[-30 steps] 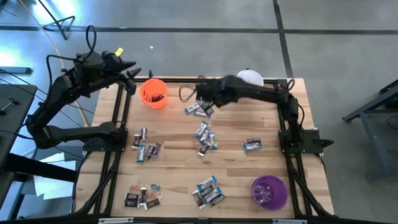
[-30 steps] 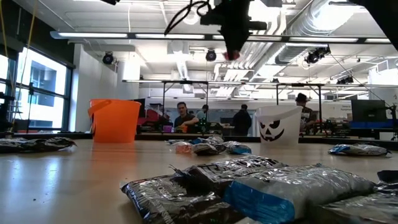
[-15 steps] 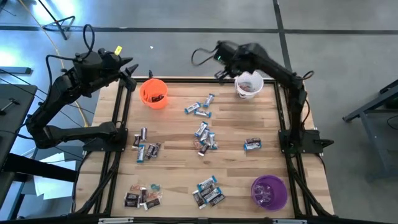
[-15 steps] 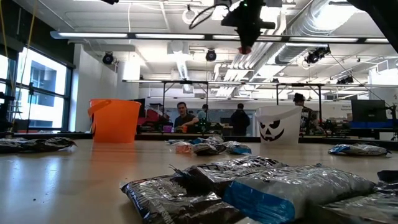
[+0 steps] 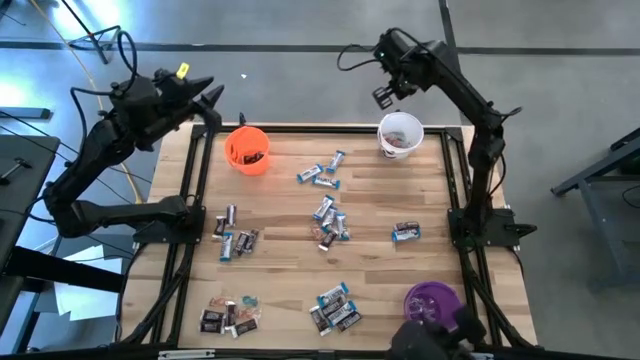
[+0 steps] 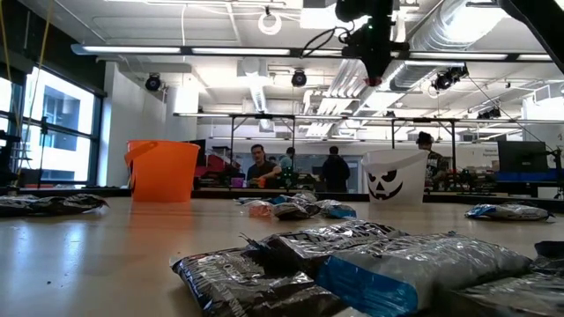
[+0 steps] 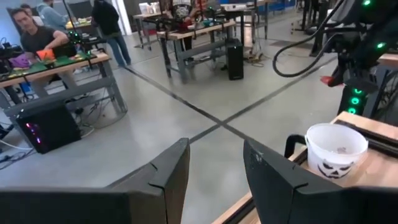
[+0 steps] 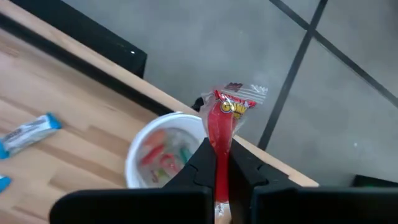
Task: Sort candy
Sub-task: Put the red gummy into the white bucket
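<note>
High view first, reading left to right: our left gripper (image 5: 212, 95) waits off the table's far-left corner beside the orange bucket (image 5: 247, 150), its fingers (image 7: 166, 180) standing apart with nothing between them. It has barely shifted over the last second.

Moving right, loose wrapped candy (image 5: 328, 222) lies in clusters across the wooden table (image 5: 380, 270), with blue-and-white pieces (image 5: 320, 176) near the middle of the far side.

Further right comes the change. A second ago our right gripper (image 5: 386, 95) was already well up over those central pieces; it has since risen and swung to the far-right corner, and now hangs above and just beyond the white jack-o'-lantern bucket (image 5: 401, 135). Its jaws are clamped on a red wrapped candy (image 8: 224, 124). We judge a pick completed and the carry nearly done, with release into the white bucket next.

In the right wrist view the red candy's long axis runs in line with the fingers, its crimped, printed end pointing outward past the fingertips, close to the bucket's rim.

At the near-right corner stands the purple cup (image 5: 432, 303).
</note>
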Controlling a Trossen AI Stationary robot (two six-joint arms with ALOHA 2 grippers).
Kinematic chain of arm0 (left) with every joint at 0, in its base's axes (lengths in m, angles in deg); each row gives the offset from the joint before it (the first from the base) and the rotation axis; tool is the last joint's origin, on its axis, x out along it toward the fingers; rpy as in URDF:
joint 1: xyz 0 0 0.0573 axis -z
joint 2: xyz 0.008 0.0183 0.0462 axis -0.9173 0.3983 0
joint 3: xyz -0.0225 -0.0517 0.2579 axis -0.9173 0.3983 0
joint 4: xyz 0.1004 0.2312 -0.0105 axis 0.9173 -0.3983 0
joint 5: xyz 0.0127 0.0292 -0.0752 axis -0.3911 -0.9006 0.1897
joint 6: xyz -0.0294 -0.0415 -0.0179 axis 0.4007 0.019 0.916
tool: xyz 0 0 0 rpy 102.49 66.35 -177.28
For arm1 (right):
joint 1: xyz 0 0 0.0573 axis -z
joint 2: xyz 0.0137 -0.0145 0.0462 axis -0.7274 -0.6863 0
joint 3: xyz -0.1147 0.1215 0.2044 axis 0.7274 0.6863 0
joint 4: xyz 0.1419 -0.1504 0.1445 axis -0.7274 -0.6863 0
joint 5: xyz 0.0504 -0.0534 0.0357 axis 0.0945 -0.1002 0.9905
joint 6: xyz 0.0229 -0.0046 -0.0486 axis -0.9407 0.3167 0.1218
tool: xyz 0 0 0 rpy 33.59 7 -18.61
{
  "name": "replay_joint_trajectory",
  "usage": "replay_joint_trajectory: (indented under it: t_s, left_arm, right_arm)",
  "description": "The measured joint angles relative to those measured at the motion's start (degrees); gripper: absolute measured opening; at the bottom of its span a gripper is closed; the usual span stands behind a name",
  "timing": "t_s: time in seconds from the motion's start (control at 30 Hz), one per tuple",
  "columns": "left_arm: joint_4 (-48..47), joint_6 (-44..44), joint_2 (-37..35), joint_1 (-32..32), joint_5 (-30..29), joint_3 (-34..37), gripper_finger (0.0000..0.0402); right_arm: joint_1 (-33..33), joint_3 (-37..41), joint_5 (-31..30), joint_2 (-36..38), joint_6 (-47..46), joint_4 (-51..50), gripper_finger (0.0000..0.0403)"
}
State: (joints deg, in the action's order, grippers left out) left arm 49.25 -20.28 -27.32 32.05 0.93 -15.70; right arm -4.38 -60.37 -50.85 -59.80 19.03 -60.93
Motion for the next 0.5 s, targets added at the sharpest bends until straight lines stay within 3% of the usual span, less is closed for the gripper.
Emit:
replay_joint_trajectory:
  t_s: [0.17,0.5]
  left_arm:
    - [2.1,1.5,0.9,0.0,0.0,0.0,0.014]
    - [3.0,1.5,1.5,0.0,-0.1,0.0,0.014]
  right_arm:
    - [1.6,0.0,7.8,0.3,4.8,0.0,0.0013]
    - [2.3,0.0,12.9,1.2,8.3,0.0,0.0029]
